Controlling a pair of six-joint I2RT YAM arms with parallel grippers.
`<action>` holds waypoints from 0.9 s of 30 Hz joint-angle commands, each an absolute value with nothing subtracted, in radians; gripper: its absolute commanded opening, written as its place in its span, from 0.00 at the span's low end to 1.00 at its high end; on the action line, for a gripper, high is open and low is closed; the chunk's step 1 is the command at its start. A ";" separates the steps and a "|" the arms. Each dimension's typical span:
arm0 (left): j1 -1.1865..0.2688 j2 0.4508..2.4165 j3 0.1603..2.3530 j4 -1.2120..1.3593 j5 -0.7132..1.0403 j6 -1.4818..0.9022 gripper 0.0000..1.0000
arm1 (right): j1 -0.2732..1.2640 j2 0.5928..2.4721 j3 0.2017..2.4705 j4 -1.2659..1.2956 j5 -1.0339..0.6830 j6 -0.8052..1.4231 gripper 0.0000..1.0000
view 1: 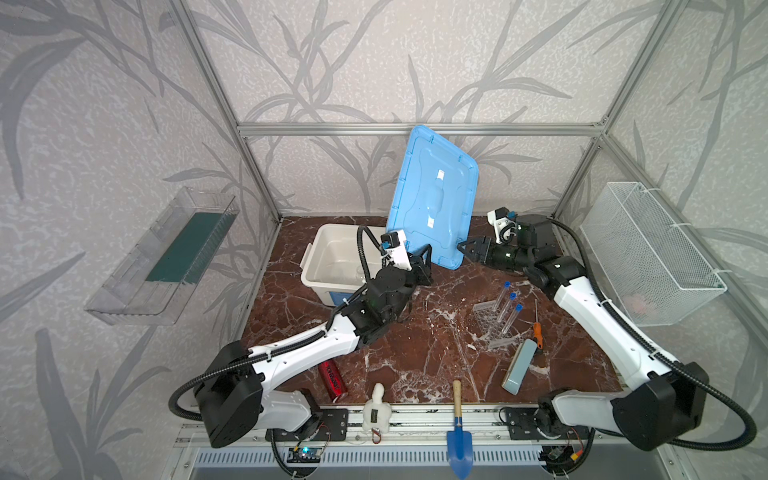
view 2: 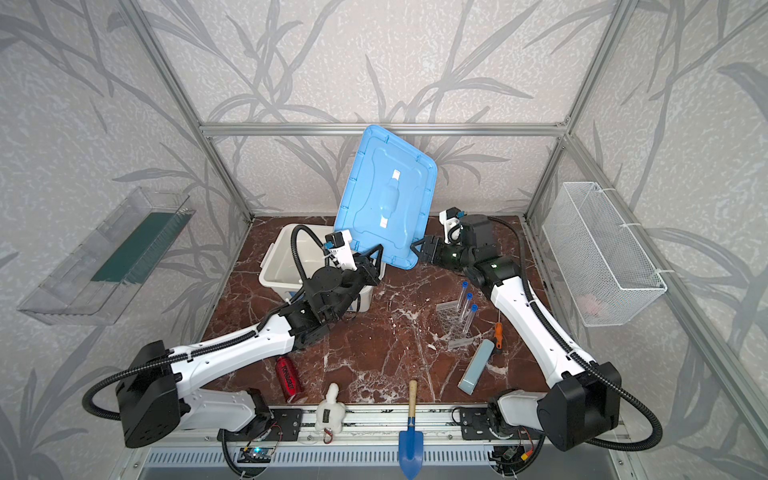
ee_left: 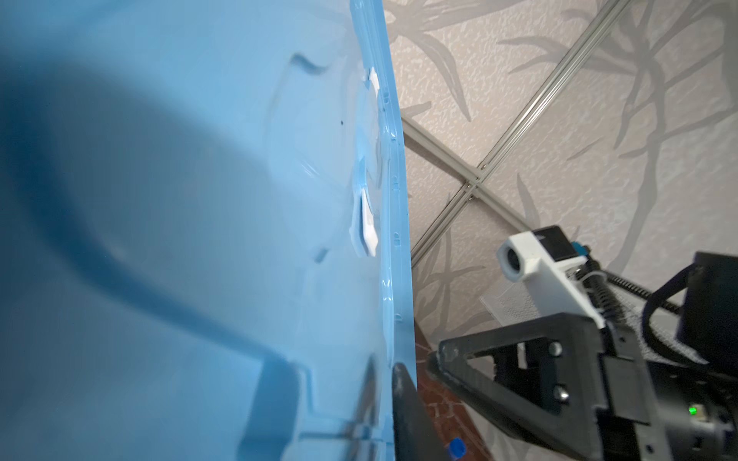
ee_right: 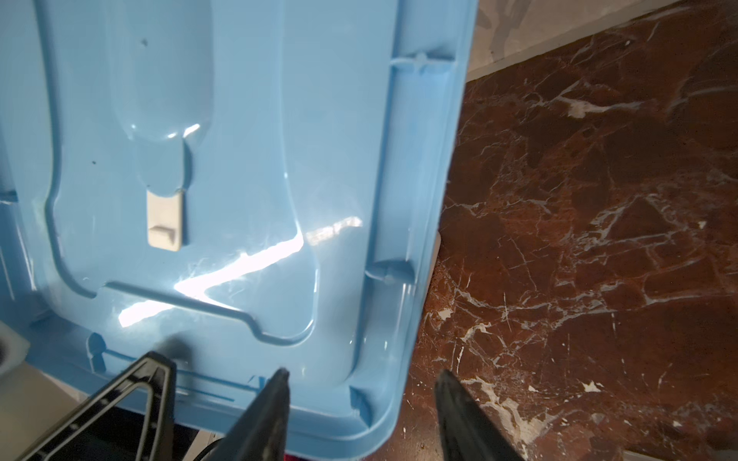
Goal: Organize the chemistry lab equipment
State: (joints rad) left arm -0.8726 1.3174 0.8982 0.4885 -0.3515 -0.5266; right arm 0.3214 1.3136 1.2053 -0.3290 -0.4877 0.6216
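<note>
Here the left gripper [view 1: 427, 252] pinches the lower left edge of the tilted blue lid [view 1: 436, 195], while the right gripper [view 1: 462, 249] stands spread wide at its lower right corner.

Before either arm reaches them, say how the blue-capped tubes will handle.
The tubes look round and smooth, so probably prone to rolling. Clear walls suggest light, slippery, possibly fragile. They lean on the rack, so a nudge may shift them.

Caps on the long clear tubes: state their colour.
The caps are blue, clearest in a top view.
</note>
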 commanded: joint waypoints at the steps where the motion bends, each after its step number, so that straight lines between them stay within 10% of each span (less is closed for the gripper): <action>1: -0.862 1.220 0.961 0.386 -0.431 -0.296 0.03 | 0.321 1.274 1.240 -0.380 -0.458 0.568 0.73; 5: -0.861 1.159 0.981 0.323 -0.438 -0.042 0.03 | 0.275 1.249 1.272 -0.354 -0.509 0.581 1.00; 27: -0.864 1.036 0.924 0.326 -0.493 0.750 0.02 | -0.080 1.381 1.706 -0.423 -0.942 0.820 0.99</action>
